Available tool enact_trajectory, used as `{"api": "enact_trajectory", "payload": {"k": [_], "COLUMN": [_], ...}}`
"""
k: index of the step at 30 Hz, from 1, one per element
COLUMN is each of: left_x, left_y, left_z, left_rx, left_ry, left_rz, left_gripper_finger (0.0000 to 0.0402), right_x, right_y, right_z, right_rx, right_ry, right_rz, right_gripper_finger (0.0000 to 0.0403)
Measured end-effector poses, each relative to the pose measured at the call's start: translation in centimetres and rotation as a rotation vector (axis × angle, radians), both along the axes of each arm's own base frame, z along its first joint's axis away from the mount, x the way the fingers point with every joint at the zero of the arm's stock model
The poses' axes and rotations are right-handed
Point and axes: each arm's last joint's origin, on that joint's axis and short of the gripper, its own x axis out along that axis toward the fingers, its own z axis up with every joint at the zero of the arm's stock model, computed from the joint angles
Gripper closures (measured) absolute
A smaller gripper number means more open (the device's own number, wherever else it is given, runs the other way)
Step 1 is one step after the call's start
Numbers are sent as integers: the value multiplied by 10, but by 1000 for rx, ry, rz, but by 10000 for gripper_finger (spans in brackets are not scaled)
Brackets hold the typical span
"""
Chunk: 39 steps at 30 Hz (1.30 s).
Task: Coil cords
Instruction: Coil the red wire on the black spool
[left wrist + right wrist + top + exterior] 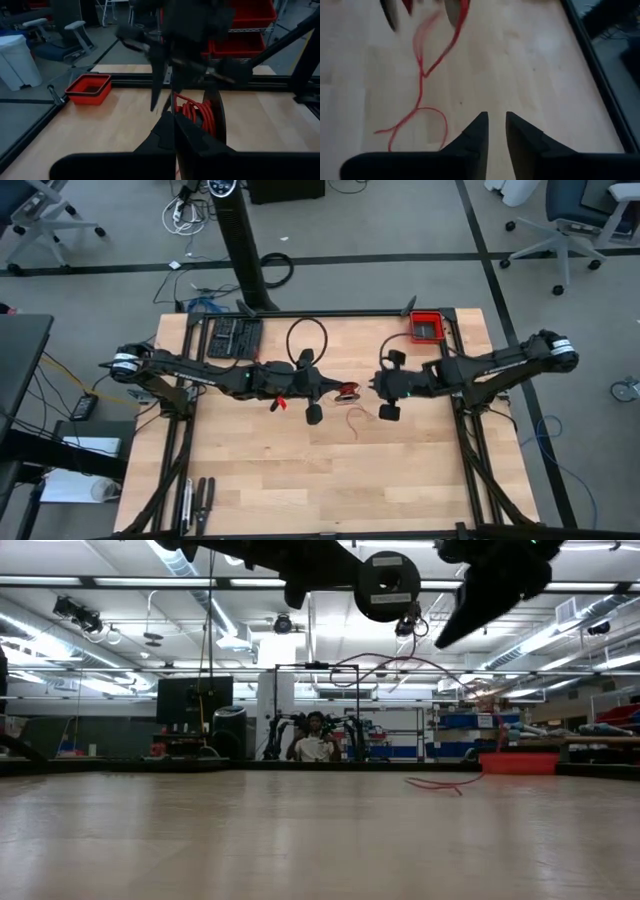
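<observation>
Grippers meet above mid-table: our left gripper (335, 389) is clamped on a black spool (347, 391) wound with red cord (196, 113), while our right gripper (496, 125) has its fingers slightly parted, holding nothing. Loose cord trails on the wood toward 6 o'clock of the spool, a red bin (427, 327) at 1 o'clock.

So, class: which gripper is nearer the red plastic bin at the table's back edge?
Right. The right gripper sits just in front of the red plastic bin; the left gripper is farther across.
</observation>
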Motion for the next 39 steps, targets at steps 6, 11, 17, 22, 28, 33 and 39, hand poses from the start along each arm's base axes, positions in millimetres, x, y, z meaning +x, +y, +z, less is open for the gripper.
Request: {"api": "enact_trajectory", "payload": {"k": [6,11,17,22,28,33,39], "left_x": [0,0,0,0,1,1,0], "left_y": [1,1,1,1,1,1,3], "left_z": [1,3,4,4,5,6,6], "left_rx": [-20,-36,-49,-51,-71,-72,-71], "left_ry": [-14,-35,-47,-49,-69,-72,-78], "left_rz": [36,47,57,63,64,66,131], "left_gripper_finger": [401,401,401,401,401,401,401], "right_x": [-3,-4,9,19,25,31,34], "right_y": [31,47,52,51,46,45,49], "right_z": [-36,-42,-35,-38,-46,-56,-58], "right_rx": [-57,-185,-156,-94,-86,-103,-119], "right_ry": [-85,-118,-160,-171,-152,-118,-116], "right_rz": [95,75,6,-52,-94,-90,-45], "right_gripper_finger": [342,343,341,332,324,364,398]}}
